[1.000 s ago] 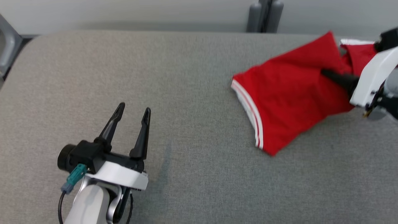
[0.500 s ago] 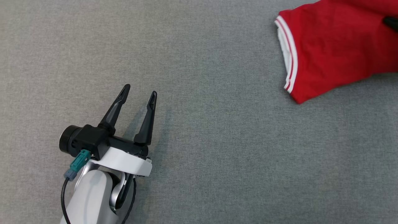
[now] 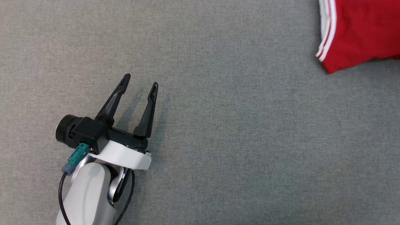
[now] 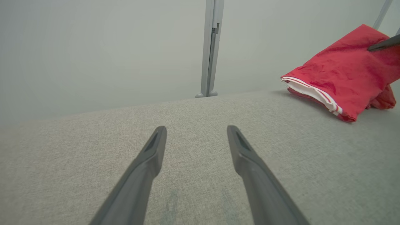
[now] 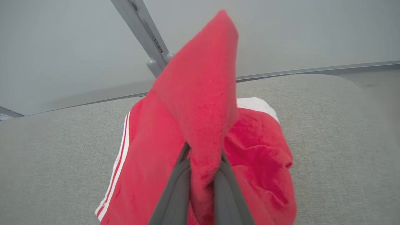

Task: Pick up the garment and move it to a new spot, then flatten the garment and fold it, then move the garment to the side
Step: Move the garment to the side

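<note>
The garment (image 3: 359, 31) is red with a white, red-striped hem, lying at the head view's top right corner. In the right wrist view my right gripper (image 5: 203, 156) is shut on a fold of the garment (image 5: 200, 103), which stands up between the fingers while the rest lies crumpled on the cloth surface. My left gripper (image 3: 140, 84) hovers open over bare grey cloth at the lower left, far from the garment. From the left wrist the garment (image 4: 343, 75) lies at the right, with a dark right fingertip (image 4: 384, 43) on its top.
A grey fabric-covered table (image 3: 218, 140) spreads under both arms. Behind its far edge stand a grey metal post (image 4: 211, 47) and a pale wall. The table's far edge (image 5: 312, 70) runs behind the garment in the right wrist view.
The head camera has tilted down and left, so the garment slid to the picture's top right and the right arm left the frame. My left gripper stays open but has moved lower.
</note>
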`<state>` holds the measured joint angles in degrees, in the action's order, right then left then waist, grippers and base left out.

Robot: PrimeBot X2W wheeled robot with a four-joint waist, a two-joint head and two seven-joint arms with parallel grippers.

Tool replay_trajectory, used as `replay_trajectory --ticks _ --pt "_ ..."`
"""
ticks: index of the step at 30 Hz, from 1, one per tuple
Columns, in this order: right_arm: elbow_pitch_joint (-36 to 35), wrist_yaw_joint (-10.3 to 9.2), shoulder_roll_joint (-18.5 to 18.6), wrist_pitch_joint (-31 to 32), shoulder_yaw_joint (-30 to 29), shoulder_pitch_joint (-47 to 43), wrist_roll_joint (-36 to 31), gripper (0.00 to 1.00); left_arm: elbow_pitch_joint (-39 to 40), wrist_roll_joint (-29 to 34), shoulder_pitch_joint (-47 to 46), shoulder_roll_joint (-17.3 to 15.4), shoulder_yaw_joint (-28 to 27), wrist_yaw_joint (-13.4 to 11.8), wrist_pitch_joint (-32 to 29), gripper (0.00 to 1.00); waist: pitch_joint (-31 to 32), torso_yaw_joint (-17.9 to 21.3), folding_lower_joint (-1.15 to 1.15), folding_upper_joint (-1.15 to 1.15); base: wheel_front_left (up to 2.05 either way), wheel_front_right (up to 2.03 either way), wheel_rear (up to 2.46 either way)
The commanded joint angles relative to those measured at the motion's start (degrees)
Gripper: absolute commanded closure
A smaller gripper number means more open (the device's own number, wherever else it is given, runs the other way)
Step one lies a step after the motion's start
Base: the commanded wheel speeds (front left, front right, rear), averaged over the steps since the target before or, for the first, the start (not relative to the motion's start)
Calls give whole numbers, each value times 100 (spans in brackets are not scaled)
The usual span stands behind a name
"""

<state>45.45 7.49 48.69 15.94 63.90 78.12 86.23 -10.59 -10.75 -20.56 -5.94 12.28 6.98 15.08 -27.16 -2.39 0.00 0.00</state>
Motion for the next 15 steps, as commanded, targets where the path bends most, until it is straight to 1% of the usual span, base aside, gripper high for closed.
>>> replay_trajectory --ticks 1,5,6,10,11,12,13,14,15 --pt "116 3 -15 -81 -33 67 -13 100 -3 19 -89 -27 -3 4 6 0 -87 5 0 0 0 0 0" --pt "476 3 -109 -213 -67 203 -106 100 12 53 -175 -46 24 17 6 0 -266 -11 0 0 0 0 0" --pt "476 3 -109 -213 -67 203 -106 100 12 53 -175 -46 24 17 6 0 -266 -11 0 0 0 0 0" --pt "849 2 -232 -221 -3 292 -238 100 28 81 -250 -67 48 26 6 0 -447 -48 0 0 0 0 0" --pt "945 2 -274 -229 27 306 -285 95 33 76 -271 -66 52 25 6 0 -480 -60 0 0 0 0 0" --pt "1059 2 -313 -255 47 326 -324 78 34 76 -279 -66 55 26 6 0 -510 -75 0 0 0 0 0" --pt "1165 2 -344 -283 63 349 -369 63 32 79 -271 -67 57 28 6 0 -535 -90 0 0 0 0 0" --pt "1275 2 -375 -317 77 356 -407 51 31 81 -272 -66 61 29 6 0 -556 -107 0 0 0 0 0" --pt "1406 2 -401 -354 99 358 -463 0 30 82 -283 -63 63 30 6 0 -572 -125 0 0 0 0 0"
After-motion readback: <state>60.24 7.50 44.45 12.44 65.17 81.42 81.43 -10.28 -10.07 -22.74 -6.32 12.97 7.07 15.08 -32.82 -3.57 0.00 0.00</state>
